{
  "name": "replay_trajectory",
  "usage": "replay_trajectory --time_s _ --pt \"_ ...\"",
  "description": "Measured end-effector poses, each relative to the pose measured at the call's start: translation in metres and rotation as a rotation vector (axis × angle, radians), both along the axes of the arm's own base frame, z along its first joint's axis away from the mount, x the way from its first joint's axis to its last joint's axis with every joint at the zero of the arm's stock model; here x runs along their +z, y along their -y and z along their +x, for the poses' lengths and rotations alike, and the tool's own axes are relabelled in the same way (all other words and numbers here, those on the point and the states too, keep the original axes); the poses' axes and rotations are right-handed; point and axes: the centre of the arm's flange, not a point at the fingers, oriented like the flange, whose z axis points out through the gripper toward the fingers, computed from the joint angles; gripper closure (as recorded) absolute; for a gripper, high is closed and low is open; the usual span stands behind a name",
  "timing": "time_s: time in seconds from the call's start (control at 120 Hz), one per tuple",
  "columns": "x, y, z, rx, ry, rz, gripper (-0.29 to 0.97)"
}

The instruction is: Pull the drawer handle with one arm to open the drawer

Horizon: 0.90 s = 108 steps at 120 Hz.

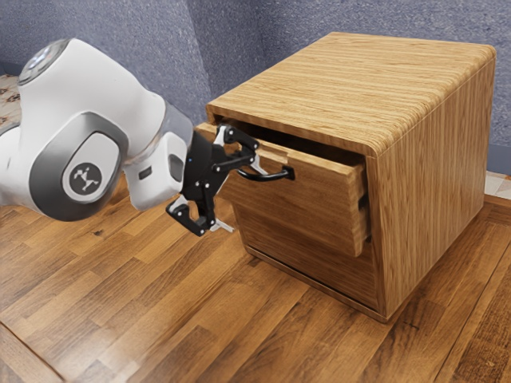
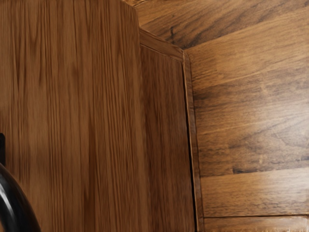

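White arm (image 1: 80, 136) reaches in from nine o'clock toward three, black gripper (image 1: 239, 195) with its fingers spread wide (one at one o'clock, one at seven).

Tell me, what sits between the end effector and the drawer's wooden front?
The dark handle, fixed to the drawer front, with the end effector close against it. The exterior view shows this.

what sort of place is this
Probably a bare simulated indoor room: a lone wooden cabinet with its drawer partly out stands on a wood-plank surface, a plain blue-grey wall behind, a robot arm beside it.
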Motion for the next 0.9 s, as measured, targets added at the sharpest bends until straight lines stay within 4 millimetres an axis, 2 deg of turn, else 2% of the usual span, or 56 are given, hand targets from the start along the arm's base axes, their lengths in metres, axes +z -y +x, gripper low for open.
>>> replay_trajectory --time_s 0.15,0.367,0.508,0.542,0.675,0.9 --pt "-0.009 -0.002 -0.022 -0.004 0.023 0.01 0.0" --pt "0.004 0.006 -0.058 -0.023 0.098 0.026 0.0" --pt "-0.008 0.009 -0.062 -0.028 0.091 0.033 -0.02" --pt "-0.011 0.008 -0.062 -0.027 0.09 0.032 -0.06" --pt "-0.014 0.004 -0.069 -0.019 0.093 0.039 0.01" --pt "-0.016 0.001 -0.083 -0.014 0.096 0.038 0.0"
